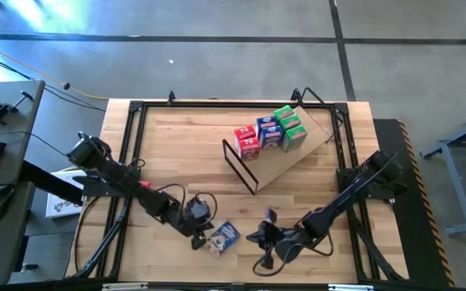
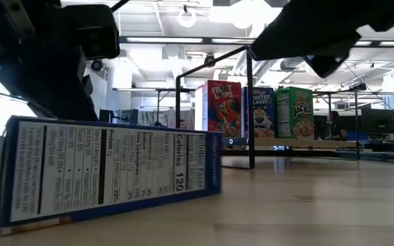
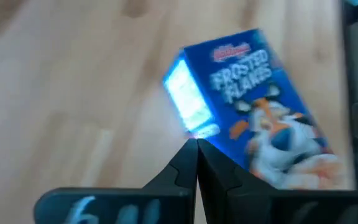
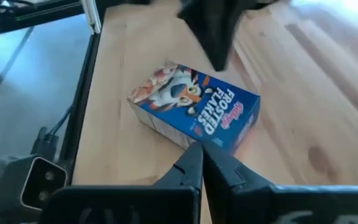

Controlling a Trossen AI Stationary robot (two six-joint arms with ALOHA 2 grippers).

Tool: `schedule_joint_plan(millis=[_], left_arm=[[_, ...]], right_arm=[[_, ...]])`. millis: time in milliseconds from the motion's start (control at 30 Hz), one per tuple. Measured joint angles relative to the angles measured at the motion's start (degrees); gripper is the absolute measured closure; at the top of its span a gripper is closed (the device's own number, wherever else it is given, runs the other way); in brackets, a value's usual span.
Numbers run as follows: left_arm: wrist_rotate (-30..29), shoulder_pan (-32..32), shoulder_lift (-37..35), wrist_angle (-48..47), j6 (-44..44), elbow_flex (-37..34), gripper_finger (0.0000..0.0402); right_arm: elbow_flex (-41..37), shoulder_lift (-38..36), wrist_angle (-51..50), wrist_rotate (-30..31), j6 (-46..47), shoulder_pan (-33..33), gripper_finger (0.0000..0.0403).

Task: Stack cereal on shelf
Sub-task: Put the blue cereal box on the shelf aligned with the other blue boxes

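Down at the counter's (image 1: pixel 176 137) near edge a blue Frosted Flakes box (image 1: pixel 222 238) lies flat on its back, printed front up, long axis running diagonally across the boards. It sits between the two hands, held by neither: the left hand (image 1: pixel 198 235), fingers pressed together and empty, is just beside one end, the right hand (image 1: pixel 257 238), likewise closed on nothing, near the other. Farther back the slanted shelf (image 1: pixel 275 166) carries red, blue and green cereal boxes (image 1: pixel 270 133) upright in a cluster at its upper part
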Motion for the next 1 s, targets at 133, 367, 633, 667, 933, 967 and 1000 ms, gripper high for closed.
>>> schedule_joint_plan(millis=[133,367,633,667,933,967,1000], left_arm=[[0.38,-0.14,0.88,2.25,0.97,0.04,0.0401],[1.24,6.12,2.28,3.30,3.32,0.16,0.0401],[8.91,9.74,7.87,12.84,4.90,0.03,0.0402],[9.32,9.83,8.39,13.47,4.77,0.03,0.0401],[10.11,9.74,8.69,16.71,4.57,-0.01,0.0402],[10.20,9.78,8.58,17.20,4.73,-0.01,0.0401],[10.40,9.82,8.52,17.34,4.90,-0.01,0.0402]], right_arm=[[-0.12,0.57,-1.03,-1.43,6.93,0.02,0.0403],[-0.01,6.76,2.51,-5.68,11.87,-0.93,0.0403],[0.74,10.88,3.03,-4.96,19.06,-3.49,0.0403],[0.74,11.04,3.31,-5.24,19.93,-3.78,0.0403],[0.74,11.28,5.25,-7.12,21.79,-5.54,0.0403],[0.74,11.28,5.70,-7.29,21.88,-5.58,0.0403],[0.74,11.28,5.98,-7.67,22.04,-5.67,0.0403]])
